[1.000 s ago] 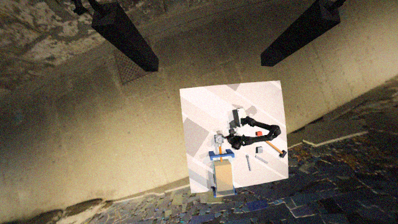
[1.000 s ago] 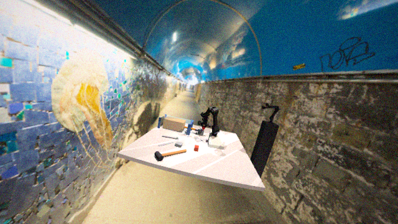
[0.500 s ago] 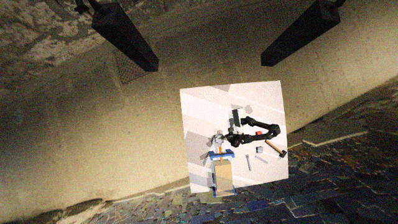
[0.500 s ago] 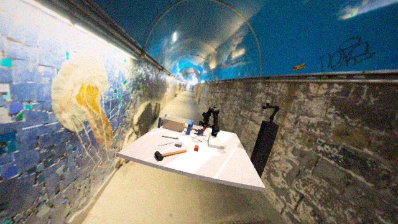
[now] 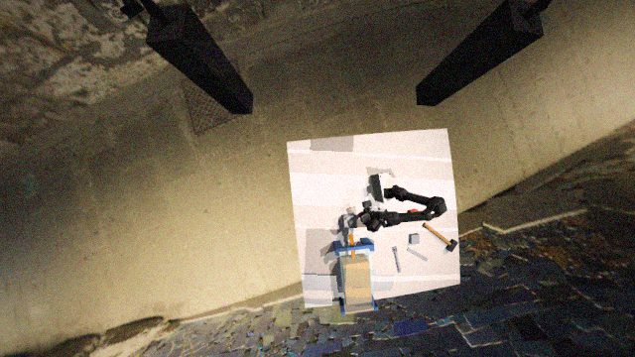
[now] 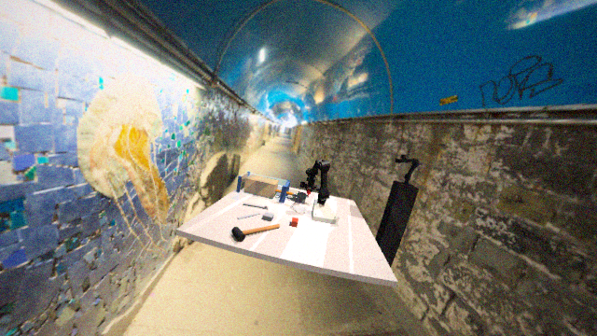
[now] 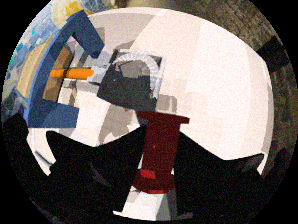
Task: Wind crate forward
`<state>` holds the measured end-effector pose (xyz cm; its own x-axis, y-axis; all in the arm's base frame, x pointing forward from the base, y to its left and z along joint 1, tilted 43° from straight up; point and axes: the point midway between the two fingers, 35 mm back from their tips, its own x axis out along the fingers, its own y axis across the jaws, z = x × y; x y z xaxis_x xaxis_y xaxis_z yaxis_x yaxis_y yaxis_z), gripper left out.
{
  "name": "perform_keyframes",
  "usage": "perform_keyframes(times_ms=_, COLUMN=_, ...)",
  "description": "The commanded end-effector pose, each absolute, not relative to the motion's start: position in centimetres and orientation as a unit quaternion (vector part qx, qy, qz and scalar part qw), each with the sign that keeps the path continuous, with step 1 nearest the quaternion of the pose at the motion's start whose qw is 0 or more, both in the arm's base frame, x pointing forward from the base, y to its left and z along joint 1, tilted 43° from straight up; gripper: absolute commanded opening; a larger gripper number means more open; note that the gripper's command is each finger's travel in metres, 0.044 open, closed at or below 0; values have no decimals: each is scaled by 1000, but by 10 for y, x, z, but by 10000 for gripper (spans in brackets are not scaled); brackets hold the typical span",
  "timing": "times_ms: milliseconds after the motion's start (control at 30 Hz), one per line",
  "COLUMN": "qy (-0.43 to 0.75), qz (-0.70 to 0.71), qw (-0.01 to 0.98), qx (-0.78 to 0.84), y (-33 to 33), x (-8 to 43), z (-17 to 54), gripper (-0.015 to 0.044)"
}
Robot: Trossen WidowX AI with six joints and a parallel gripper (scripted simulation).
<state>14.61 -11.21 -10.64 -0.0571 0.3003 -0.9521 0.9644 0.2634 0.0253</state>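
The tan crate (image 5: 357, 283) (image 6: 259, 187) (image 7: 51, 90) sits flat inside the clear-panelled cubby, a short gap behind the blue steel frame (image 5: 367, 243) (image 6: 284, 192) (image 7: 62, 116). An orange strap (image 5: 351, 240) (image 7: 72, 73) runs through the frame to the winch (image 5: 347, 221) (image 6: 300, 198) (image 7: 127, 87), whose top is partly in dark shadow. My gripper (image 5: 366, 218) (image 6: 308, 188) (image 7: 160, 131) is shut on the dark red, spool-shaped grip of the winch handle (image 7: 161, 150), beside the winch. The handle's key is hidden, so I cannot tell how it sits in the hole.
A hammer (image 5: 440, 236) (image 6: 261, 230), a grey block (image 5: 414, 239) (image 6: 268, 217), a wrench-like bar (image 5: 396, 259) (image 6: 255, 205) and a thin bar (image 5: 417, 254) (image 6: 248, 216) lie beside the rack. A red block (image 5: 413, 211) (image 6: 294, 222) is partly under my arm in the top view.
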Motion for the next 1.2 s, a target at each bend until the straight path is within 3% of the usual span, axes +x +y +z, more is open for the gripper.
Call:
perform_keyframes(times_ms=0, qy=642, qz=-357, qw=472, qx=488, y=-116, x=139, z=-112, gripper=0)
perform_keyframes(times_ms=1167, qy=641, qz=-358, qw=473, qx=487, y=-146, x=118, z=-132, gripper=0)
